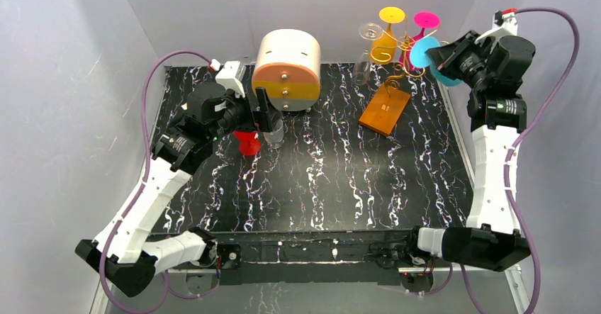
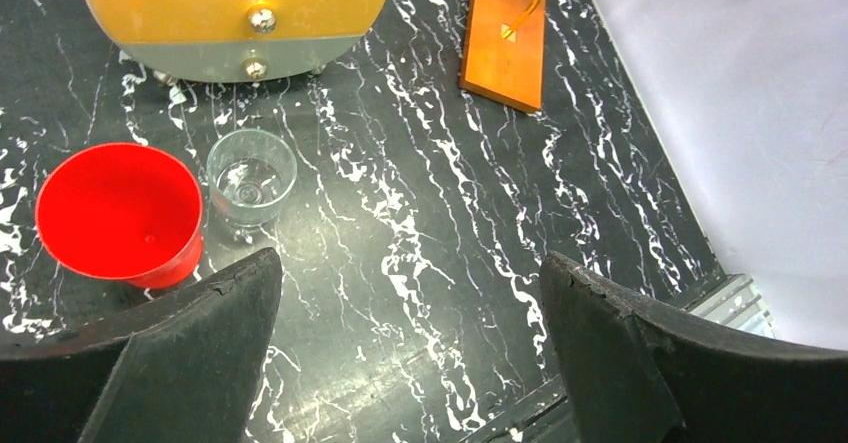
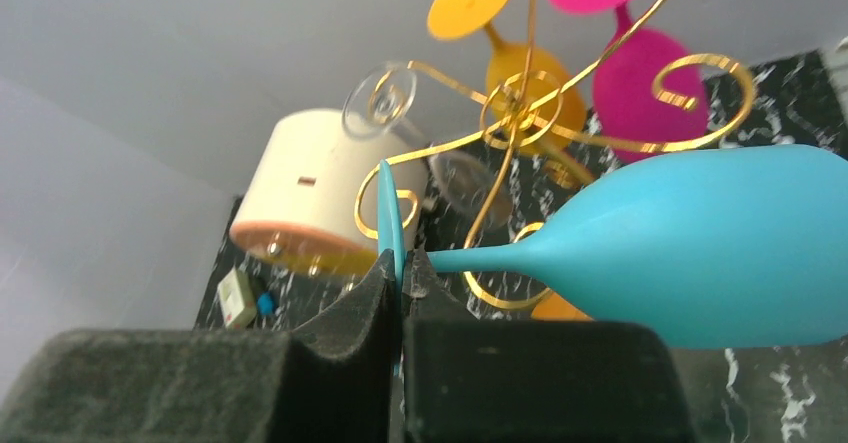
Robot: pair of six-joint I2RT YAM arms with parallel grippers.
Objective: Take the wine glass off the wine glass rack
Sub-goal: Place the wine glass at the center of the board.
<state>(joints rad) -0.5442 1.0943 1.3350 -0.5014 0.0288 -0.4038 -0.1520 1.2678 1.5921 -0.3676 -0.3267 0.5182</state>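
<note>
The right hand (image 1: 441,57) was seen from the top view clamped narrowly on the round foot of the turquoise wine glass (image 1: 424,52), which was held high just beside the right side of the wine glass rack (image 1: 398,50) at the far edge of the bench (image 1: 340,186). A yellow wine glass (image 1: 388,34), a magenta wine glass (image 1: 426,22) and a clear wine glass (image 1: 370,32) hung upside down on the gold scroll arms. The left hand (image 1: 266,119) was held well apart from the rack, in front of the round drawer box (image 1: 287,69) and above a red cup (image 1: 247,142) and a small clear glass (image 1: 275,140).

In the left wrist view, the left hand's fingers (image 2: 190,353) were spread wide with nothing between them. The red cup and the clear glass stood upright, almost touching.

In the right wrist view, the foot of the turquoise glass was shown edge-on, pinched between the two closed fingers (image 3: 345,313), with the stem and bowl lying roughly level to the right. Whether the stem touched the gold wire could not be told.
</note>
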